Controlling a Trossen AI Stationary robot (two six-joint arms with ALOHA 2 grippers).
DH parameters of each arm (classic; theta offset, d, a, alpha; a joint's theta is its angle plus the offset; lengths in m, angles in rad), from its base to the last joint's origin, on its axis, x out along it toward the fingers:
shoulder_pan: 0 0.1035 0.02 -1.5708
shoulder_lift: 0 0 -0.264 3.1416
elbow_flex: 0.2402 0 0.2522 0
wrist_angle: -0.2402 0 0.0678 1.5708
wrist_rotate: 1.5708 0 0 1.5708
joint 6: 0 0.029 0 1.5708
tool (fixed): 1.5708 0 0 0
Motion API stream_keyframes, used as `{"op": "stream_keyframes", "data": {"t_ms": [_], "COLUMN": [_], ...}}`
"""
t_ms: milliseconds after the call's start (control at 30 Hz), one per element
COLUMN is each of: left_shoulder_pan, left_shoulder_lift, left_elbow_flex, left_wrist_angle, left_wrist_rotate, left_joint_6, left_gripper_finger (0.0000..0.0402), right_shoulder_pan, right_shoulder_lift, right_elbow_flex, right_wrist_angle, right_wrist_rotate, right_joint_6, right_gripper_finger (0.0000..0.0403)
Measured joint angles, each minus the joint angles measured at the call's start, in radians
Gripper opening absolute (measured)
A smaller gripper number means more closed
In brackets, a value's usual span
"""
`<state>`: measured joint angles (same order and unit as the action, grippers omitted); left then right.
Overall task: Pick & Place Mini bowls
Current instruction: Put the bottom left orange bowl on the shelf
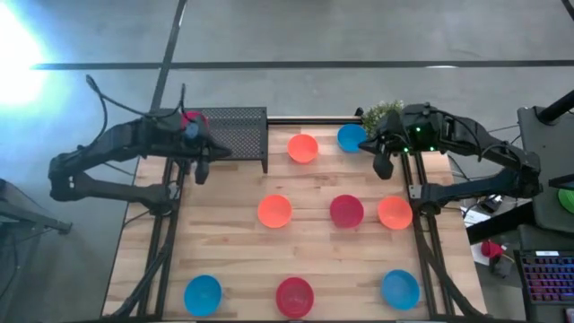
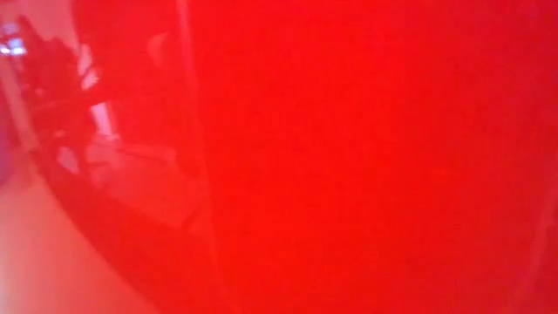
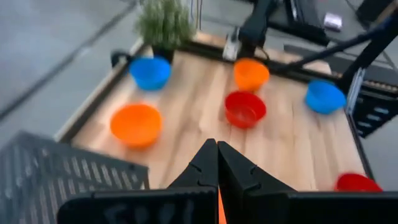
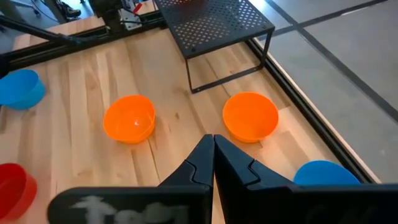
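Mini bowls spread over the wooden table (image 1: 233, 242), each one empty.
Black mesh rack (image 1: 235, 130) stands upper left; bowls run orange (image 1: 302, 148), blue (image 1: 351, 137), orange (image 1: 274, 211), red (image 1: 346, 211), orange (image 1: 394, 213), blue (image 1: 203, 294), red (image 1: 294, 296), blue (image 1: 400, 289). Left gripper (image 1: 201, 172) and right gripper (image 1: 384, 167) are clenched, grasping nothing.

Grey floor (image 1: 359, 31), bright glare top-left.

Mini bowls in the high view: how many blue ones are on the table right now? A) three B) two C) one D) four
A: three blue mini bowls show, one by the plant, one at the near left corner, one at the near right.
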<state>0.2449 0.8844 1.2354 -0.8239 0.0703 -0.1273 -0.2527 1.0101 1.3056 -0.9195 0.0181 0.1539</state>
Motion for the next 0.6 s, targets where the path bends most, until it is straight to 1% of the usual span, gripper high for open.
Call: {"op": "stream_keyframes", "data": {"t_ms": [167, 233, 333, 500, 600], "left_shoulder_pan": [-0.018, -0.028, -0.034, -0.036, -0.036], "left_shoulder_lift": [0.053, 0.074, 0.106, 0.172, 0.192], "left_elbow_flex": [0.0, 0.0, 0.0, 0.0, 0.0], "left_wrist_angle": [-0.193, -0.239, -0.266, -0.289, -0.294], "left_wrist_rotate": [0.021, 0.026, 0.037, 0.135, 0.139], "left_joint_6": [-0.088, -0.107, -0.134, -0.158, -0.148], "left_gripper_finger": [0.0, 0.0, 0.0, 0.0, 0.0], "right_shoulder_pan": [0.0, 0.0, 0.0, 0.0, 0.0], "right_shoulder_lift": [-0.002, -0.003, -0.003, 0.002, 0.01], "right_elbow_flex": [0.0, 0.0, 0.0, 0.0, 0.0], "right_wrist_angle": [-0.003, -0.003, -0.004, -0.005, -0.014], "right_wrist_rotate": [0.0, 0.0, 0.0, 0.0, -0.002], "right_joint_6": [0.001, 0.001, 0.003, 0.003, 0.015], "right_gripper_finger": [0.0008, 0.0008, 0.0008, 0.0008, 0.0008]}}
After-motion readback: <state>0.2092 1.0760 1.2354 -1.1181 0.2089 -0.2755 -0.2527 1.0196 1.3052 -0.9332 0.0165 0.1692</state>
